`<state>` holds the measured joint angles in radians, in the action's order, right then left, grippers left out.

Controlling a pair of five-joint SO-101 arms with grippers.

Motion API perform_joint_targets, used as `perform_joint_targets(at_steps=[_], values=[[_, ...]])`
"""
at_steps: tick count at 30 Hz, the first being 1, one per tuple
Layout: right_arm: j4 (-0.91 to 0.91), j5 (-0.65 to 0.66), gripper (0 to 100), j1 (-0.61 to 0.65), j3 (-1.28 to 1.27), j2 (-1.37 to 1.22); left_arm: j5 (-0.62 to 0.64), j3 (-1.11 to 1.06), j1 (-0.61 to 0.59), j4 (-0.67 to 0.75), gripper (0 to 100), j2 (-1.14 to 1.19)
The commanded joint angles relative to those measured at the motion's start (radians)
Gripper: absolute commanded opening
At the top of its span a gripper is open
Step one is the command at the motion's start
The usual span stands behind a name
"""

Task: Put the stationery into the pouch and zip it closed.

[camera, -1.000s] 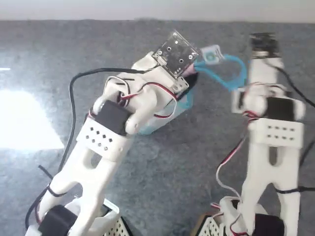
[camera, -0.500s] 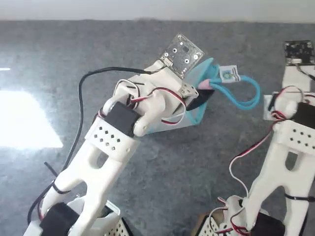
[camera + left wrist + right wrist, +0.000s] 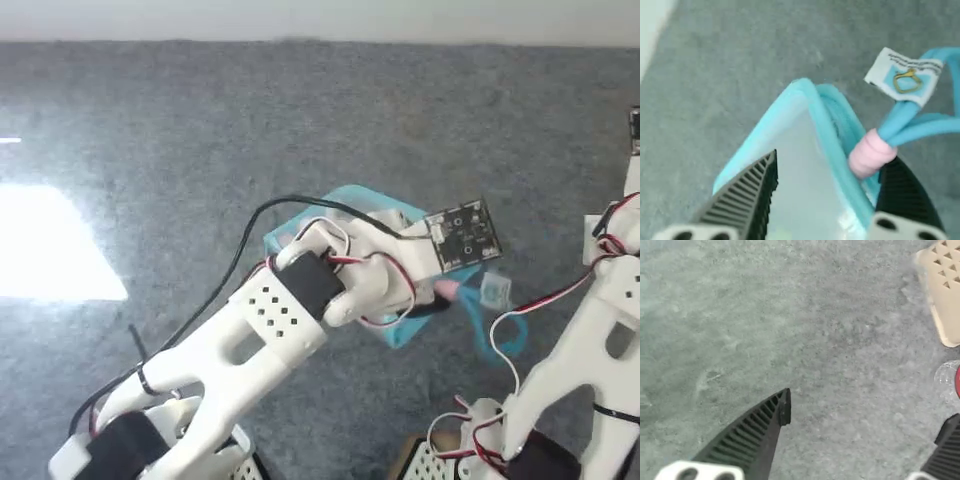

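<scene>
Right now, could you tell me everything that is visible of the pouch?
The pouch is light blue, with a cloudy see-through side panel and a thicker blue rim, and looks like soft plastic. From one end comes a blue cord loop, threaded through a pink sleeve and carrying a white tag. The pouch sits between the fingers of the left gripper, one finger beside the pink sleeve, over the grey table. I cannot tell whether it rests there or whether its zip is closed.
</scene>
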<state>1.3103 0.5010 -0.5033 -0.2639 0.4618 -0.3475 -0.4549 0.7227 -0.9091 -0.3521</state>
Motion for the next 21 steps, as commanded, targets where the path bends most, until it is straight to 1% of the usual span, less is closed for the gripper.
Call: perform_joint_targets(at_steps=[1, 2, 3, 5, 8, 11, 13, 15, 18, 21], values=[[0.039, 0.005, 44.6, 0.054, 0.005, 0.024, 0.167, 0.042, -0.172, 0.183, 31, 0.107], [0.053, 0.006, 44.6, 0.062, 0.005, 0.035, 0.212, 0.059, -0.23, 0.18, 31, 0.147], [0.062, 0.009, 44.6, 0.067, 0.005, 0.047, 0.226, 0.079, -0.27, 0.152, 31, 0.187], [0.067, 0.009, 44.6, 0.068, 0.005, 0.074, 0.201, 0.11, -0.278, 0.041, 31, 0.199], [0.067, 0.008, 44.6, 0.081, 0.005, 0.094, 0.157, 0.113, -0.189, -0.091, 31, 0.104], [0.087, 0.011, 44.6, 0.12, -0.012, 0.097, 0.153, 0.079, -0.112, -0.144, 31, -0.049], [0.085, 0.011, 44.6, 0.142, -0.041, 0.108, 0.155, 0.025, -0.109, -0.107, 31, -0.127], [0.079, 0.012, 44.6, 0.157, -0.074, 0.127, 0.163, -0.044, -0.187, -0.037, 31, -0.163], [0.065, 0.04, 44.6, 0.213, -0.124, 0.147, 0.235, -0.13, -0.339, 0.069, 31, -0.164], [0.054, 0.014, 44.6, 0.298, -0.161, 0.142, 0.292, -0.191, -0.425, 0.098, 31, -0.167]])
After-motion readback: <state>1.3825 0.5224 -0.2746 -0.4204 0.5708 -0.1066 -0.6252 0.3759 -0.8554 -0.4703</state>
